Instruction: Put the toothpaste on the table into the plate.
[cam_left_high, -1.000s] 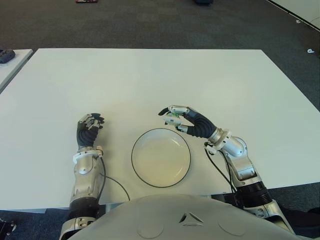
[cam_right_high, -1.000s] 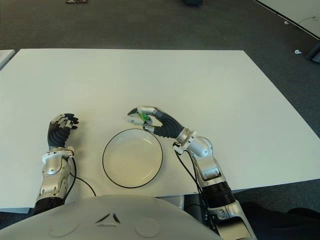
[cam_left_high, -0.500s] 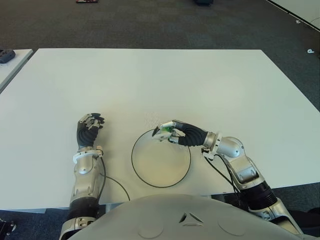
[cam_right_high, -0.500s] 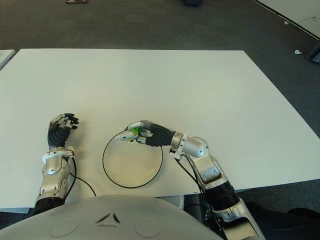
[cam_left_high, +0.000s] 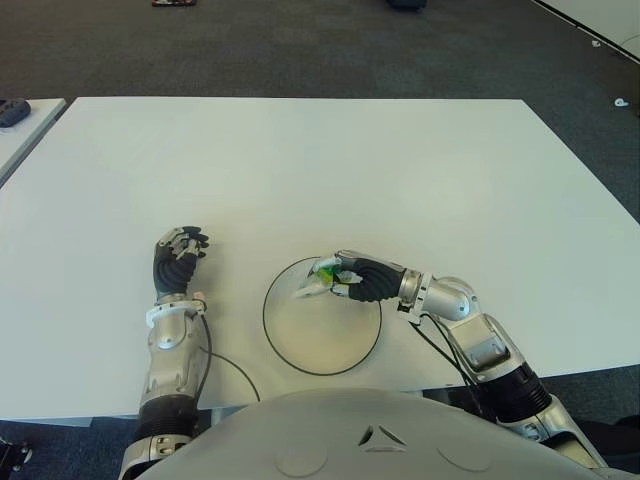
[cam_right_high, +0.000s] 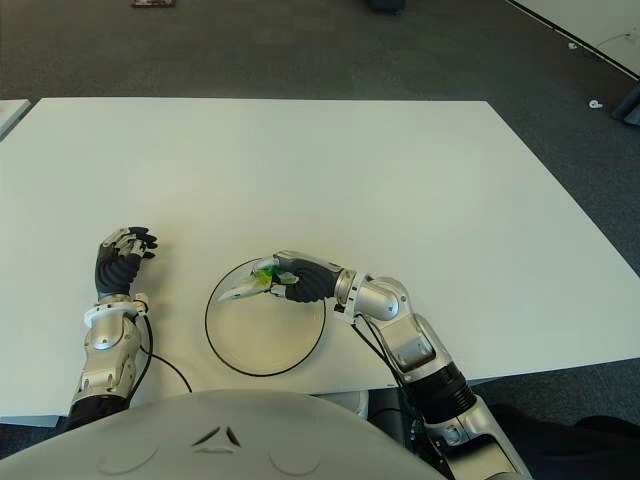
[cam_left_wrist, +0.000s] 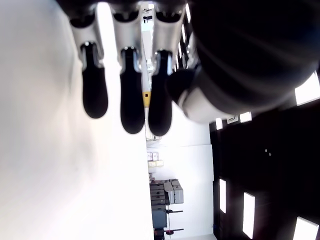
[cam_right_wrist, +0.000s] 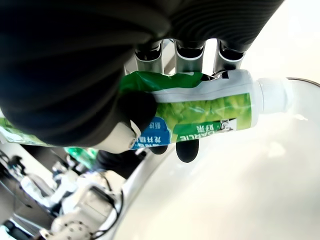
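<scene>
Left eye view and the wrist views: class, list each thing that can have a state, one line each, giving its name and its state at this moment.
toothpaste: capped, gripped in the right hand, over the plate.
plate: on the table, nothing lying in it.
right hand: shut on the toothpaste, over the plate's far rim.
left hand: fingers curled, holding nothing, left of the plate.
table: carries the plate.

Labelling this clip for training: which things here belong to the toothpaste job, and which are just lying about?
Job:
toothpaste, gripped in the right hand over the plate
plate
table

Lying about:
left hand, idle left of the plate
dark object on the side table
</scene>
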